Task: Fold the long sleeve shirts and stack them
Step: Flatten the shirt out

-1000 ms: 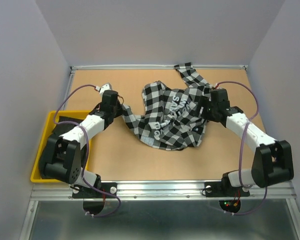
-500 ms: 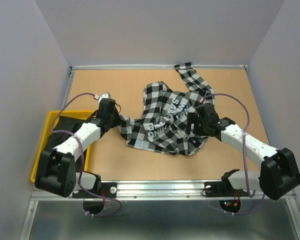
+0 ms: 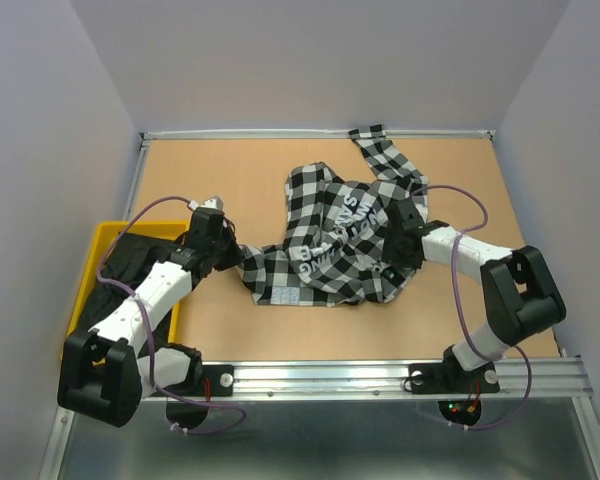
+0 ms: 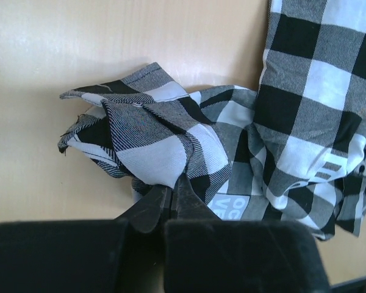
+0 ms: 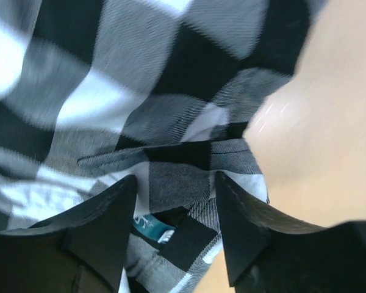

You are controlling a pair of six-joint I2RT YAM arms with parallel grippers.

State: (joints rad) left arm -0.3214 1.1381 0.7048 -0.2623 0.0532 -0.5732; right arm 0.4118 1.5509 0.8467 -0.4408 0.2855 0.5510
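Observation:
The black-and-white check shirt (image 3: 330,235) lies crumpled mid-table, with white lettering on the check cloth. One sleeve (image 3: 375,142) trails to the back edge. My left gripper (image 3: 232,258) is shut on a bunched corner of the check shirt (image 4: 152,140) at its left side, the cloth pinched at the fingertips (image 4: 171,186). My right gripper (image 3: 393,262) stands open over the shirt's right hem. In the right wrist view its jaws (image 5: 177,192) straddle a fold of check cloth (image 5: 177,171) above a teal tag (image 5: 152,227). The plain black shirt (image 3: 125,262) lies in the bin.
A yellow bin (image 3: 85,285) sits at the table's left edge beside my left arm. The tan tabletop (image 3: 280,325) is walled at the back and both sides. A metal rail (image 3: 320,378) runs along the near edge by the arm bases.
My left gripper has drawn the shirt's left corner nearer. The right arm has swung in over the right hem, and its jaws have narrowed around a fold.

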